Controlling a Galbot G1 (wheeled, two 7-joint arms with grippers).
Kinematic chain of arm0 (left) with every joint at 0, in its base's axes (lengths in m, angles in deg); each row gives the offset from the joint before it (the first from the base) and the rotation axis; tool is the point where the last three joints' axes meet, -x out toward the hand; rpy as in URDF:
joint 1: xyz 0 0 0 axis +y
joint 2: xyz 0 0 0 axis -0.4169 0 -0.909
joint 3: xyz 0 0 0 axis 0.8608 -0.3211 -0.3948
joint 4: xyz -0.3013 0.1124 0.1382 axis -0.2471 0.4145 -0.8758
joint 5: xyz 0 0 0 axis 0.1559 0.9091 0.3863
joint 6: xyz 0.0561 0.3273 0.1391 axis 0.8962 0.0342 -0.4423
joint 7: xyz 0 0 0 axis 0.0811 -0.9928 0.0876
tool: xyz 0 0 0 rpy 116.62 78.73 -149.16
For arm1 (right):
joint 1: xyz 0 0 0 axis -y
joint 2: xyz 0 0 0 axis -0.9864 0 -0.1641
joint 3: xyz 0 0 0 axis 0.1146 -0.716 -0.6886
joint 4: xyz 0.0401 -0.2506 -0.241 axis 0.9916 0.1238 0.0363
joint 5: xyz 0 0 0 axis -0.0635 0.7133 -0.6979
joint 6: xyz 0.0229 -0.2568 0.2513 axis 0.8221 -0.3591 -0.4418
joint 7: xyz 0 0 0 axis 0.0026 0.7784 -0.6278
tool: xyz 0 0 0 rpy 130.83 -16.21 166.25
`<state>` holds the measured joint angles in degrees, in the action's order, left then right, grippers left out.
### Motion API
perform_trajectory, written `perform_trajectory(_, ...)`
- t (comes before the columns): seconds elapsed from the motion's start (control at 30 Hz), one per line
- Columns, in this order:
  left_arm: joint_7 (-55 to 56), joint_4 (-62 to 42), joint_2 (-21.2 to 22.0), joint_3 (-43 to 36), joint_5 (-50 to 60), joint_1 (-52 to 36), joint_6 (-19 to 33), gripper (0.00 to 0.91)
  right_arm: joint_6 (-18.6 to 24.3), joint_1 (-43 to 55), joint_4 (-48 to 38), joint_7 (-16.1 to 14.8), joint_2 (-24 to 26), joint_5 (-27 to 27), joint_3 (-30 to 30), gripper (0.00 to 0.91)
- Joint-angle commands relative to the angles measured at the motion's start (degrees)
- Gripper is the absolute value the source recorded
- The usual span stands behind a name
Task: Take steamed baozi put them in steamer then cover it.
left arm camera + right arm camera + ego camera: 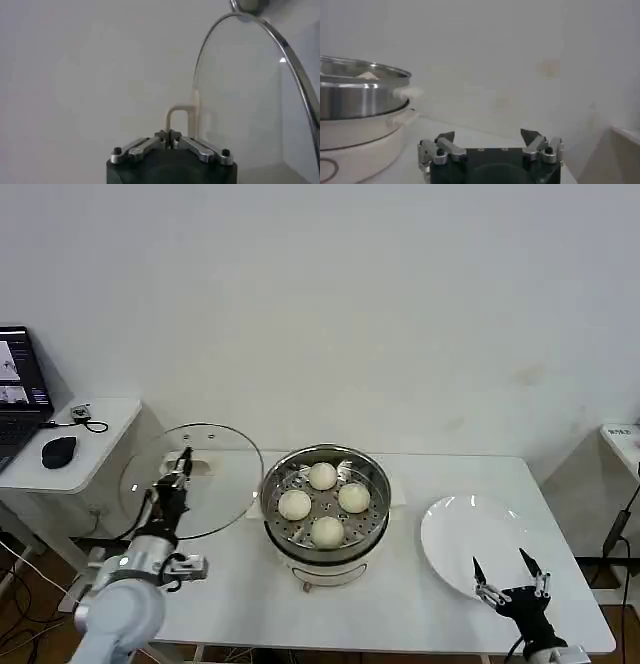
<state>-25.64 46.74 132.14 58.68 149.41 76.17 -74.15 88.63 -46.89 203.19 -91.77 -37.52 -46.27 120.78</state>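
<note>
The round, shiny stainless-steel steamer (325,504) stands on its whitish base near the middle of the white table (400,604), a little toward the far edge, and all 4 smooth, cream-white steamed baozi (322,476) already lie spread apart on its perforated inner tray, so the loading part of the task looks finished and only the covering remains. The left gripper (184,467), over the table's left edge, is clamped tight on the cream-coloured loop handle (181,116) of the flat round glass lid with a metal rim (215,484); the left wrist view shows its fingers pressed together at the base of that loop. The lid is held lifted and tilted, its near rim just beside the steamer's left wall but not over the opening, which suits carrying it across by the handle instead of sliding it over the table. Judging from this, the next move calls for bringing the lid level and centred above the pot so that its rim seats evenly. The right gripper (510,581) waits at the near right corner of the table with its fingers spread wide and holding nothing, hovering over the near rim of the bare round white plate (450,534), likely because the plate has no buns left to fetch.
</note>
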Motion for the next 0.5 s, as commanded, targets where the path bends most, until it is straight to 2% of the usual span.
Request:
perform_trajectory(0.03,-10.6,-1.5,7.2,-14.8,8.1,-12.3,-6.2,0.0,0.4,0.5,-0.7,-0.3,-0.8,1.6,-0.6,0.907)
perform_trajectory(0.2,-11.6,-3.7,15.8,-18.0,12.3,-14.0,-6.3,0.0,0.8,0.9,-2.1,-0.4,-1.2,2.6,-0.8,0.907)
perform_trajectory(0.37,-10.6,-5.9,21.6,-20.6,15.6,-13.4,-5.9,0.0,1.0,1.0,-2.5,-0.4,-1.3,3.0,-1.1,0.907)
perform_trajectory(0.5,-9.0,-7.7,24.3,-21.9,18.7,-12.6,-5.0,0.0,1.1,1.0,-2.7,-0.4,-1.4,3.2,-1.5,0.907)
